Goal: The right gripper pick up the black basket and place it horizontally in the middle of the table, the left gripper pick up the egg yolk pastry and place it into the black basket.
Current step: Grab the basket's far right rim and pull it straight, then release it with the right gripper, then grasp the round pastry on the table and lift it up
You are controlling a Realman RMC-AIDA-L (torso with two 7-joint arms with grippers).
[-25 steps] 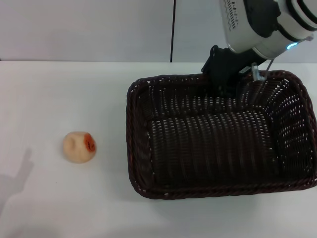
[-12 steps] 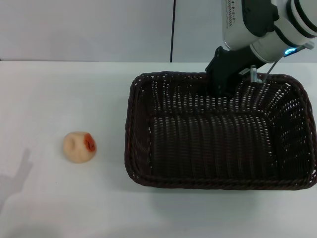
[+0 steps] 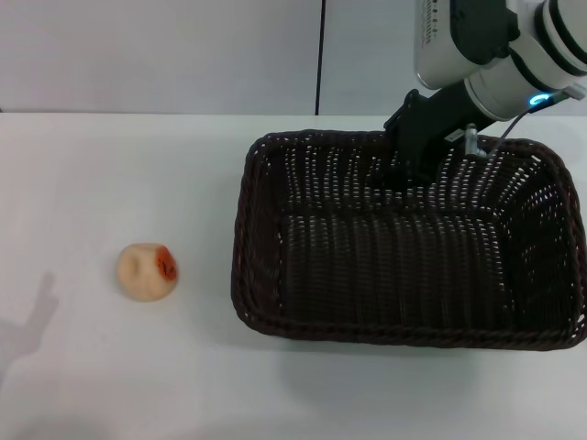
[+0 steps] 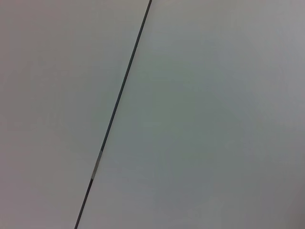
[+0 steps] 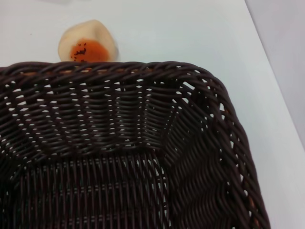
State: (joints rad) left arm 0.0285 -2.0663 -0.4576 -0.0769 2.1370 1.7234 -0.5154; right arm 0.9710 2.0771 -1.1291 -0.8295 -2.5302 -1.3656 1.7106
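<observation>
Since a second ago the basket (image 3: 404,243) has levelled out and now lies flat on the table (image 3: 138,165), long axis crosswise, right of centre. Right gripper (image 3: 417,151) sits at its far rim; grip unclear. Pastry (image 3: 147,271) lies well left, nearer the unseen left arm.

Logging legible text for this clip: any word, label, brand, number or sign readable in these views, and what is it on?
None can be read.
White and dark grey right arm: a strip of dark marks near its top edge in the head view, too small to read.
Dark brown-black woven wicker basket: no label.
Small round pale beige pastry with an orange-red spot: no text.
Plain white table: no text.
Right gripper at the basket's far wall: no text.
</observation>
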